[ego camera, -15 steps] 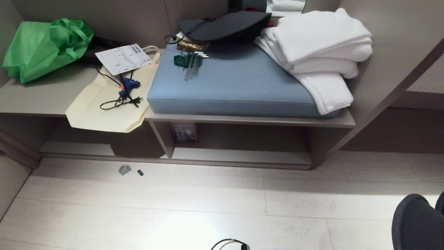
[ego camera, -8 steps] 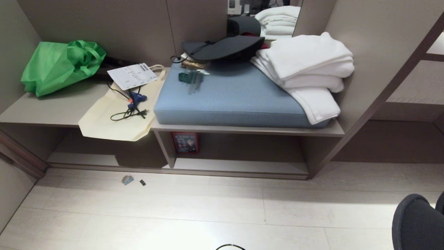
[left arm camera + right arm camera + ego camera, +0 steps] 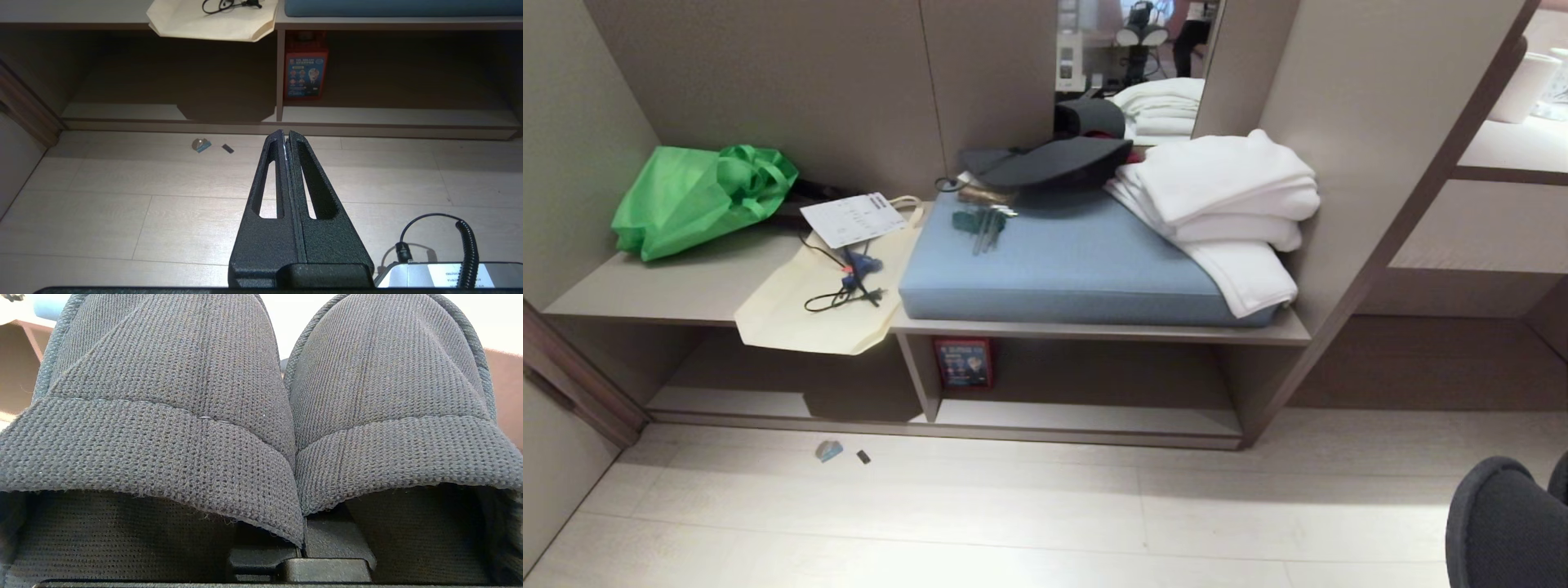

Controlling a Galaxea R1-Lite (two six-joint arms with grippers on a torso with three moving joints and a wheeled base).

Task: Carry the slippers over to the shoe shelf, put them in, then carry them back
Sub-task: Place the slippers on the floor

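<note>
Right gripper [image 3: 304,543] clamped on slippers [image 3: 261,416] (fingers hidden under fabric); left gripper [image 3: 285,136] closed, empty; shoe shelf [image 3: 1086,416] interior shadowed.

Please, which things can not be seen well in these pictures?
- Right gripper fingers: right wrist view, covered by the dark grey knitted fabric slippers.
- Slippers in head view: cut off by the corner edge.
- Small red printed box in the low wood-laminate shoe shelf: text too small.
</note>
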